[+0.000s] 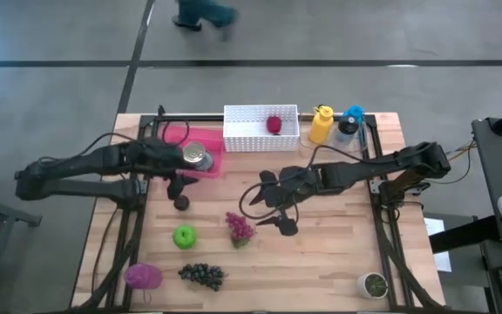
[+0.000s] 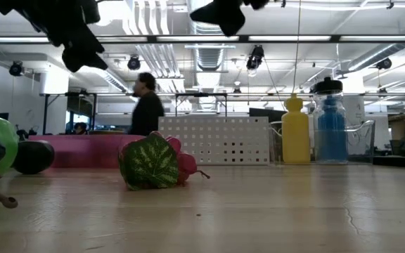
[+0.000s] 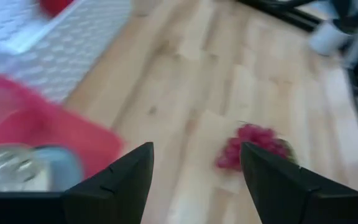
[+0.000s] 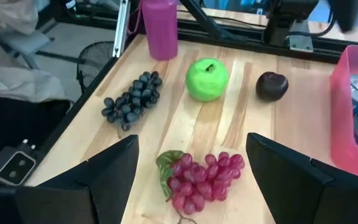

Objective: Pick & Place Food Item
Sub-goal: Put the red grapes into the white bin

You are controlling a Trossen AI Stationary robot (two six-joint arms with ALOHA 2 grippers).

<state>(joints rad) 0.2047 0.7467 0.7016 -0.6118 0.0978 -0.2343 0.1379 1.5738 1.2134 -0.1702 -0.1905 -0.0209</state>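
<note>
Item: bunch of red plastic grapes with a green leaf (image 1: pixel 240 228); lies flat on the pale wooden table (image 1: pixel 338 262), near the middle, apart from every other piece; taken here as the food item in hand, since the right gripper (image 1: pixel 279 212) hangs just to its right, raised clear of the wood, not touching it; in the right wrist view the same bunch (image 4: pixel 202 176) sits between the two dark fingers (image 4: pixel 114 171), which stand spread with nothing between them.

Left gripper (image 1: pixel 178 185): over the far-left part of the table, at the near edge of the pink plastic tray (image 1: pixel 200 162) that carries a round silver tin (image 1: pixel 196 155); fingers parted and empty; moving.

Likely destination: white perforated plastic basket (image 1: pixel 242 139) at the far edge, centre; it already holds one dark red fruit (image 1: pixel 274 125).

Other pieces: green plastic apple (image 1: pixel 184 235), left of the red bunch; dark plum-like fruit (image 1: pixel 181 203), just below the left gripper; bunch of dark blue-black grapes (image 1: pixel 201 276), near edge; purple rounded object (image 1: pixel 143 276), near-left corner; yellow squeeze bottle (image 1: pixel 321 124) and black-capped clear bottle (image 1: pixel 350 124), far right of the basket.

Step, as judged: approach before the grasp; the pick is not yet made.

Next move calls for: shifting the right gripper slightly left to centre over the bunch; lowering until the fingers straddle the cluster, not the leaf; closing gently, as the bunch looks lumpy and liable to slip; then lifting and carrying far to the basket.
</note>
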